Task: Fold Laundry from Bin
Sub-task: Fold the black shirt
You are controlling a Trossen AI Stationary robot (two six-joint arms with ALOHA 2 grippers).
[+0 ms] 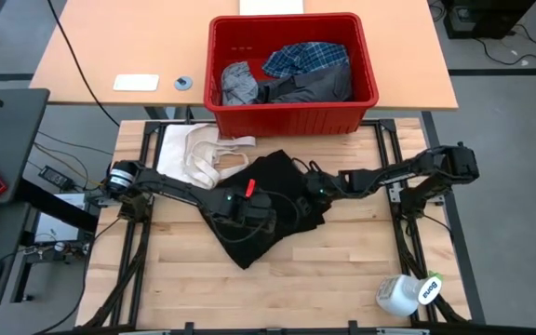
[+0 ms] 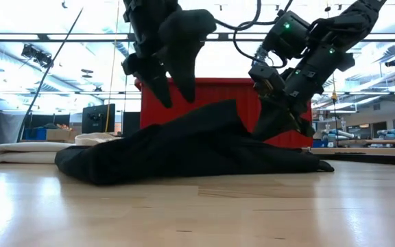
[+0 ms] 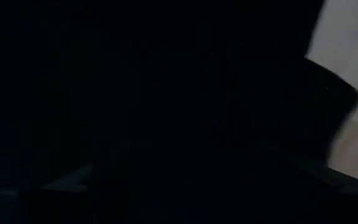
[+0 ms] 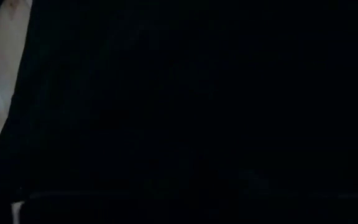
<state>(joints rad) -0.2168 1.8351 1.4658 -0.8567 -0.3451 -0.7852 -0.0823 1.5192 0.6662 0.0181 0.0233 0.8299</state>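
Note:
A large black garment (image 1: 268, 209) lies crumpled in the middle of the table and shows as a low heap in the low view (image 2: 184, 151). My left gripper (image 2: 178, 103) is open just above the heap's left half, fingers pointing down, clear of the cloth. My right gripper (image 2: 280, 123) comes down slanting onto the heap's right part, where its tips are lost against the black cloth. The red bin (image 1: 370, 88) stands on the far desk and holds a plaid shirt (image 1: 307, 58), a light grey garment (image 1: 238, 84) and a dark grey one (image 1: 319, 86).
A cream-white cloth with strap loops (image 1: 203, 154) lies at the table's far left, beside the black garment. A white bottle (image 1: 408, 293) lies at the near right corner. Bare wood shows along the near edge (image 1: 277, 288).

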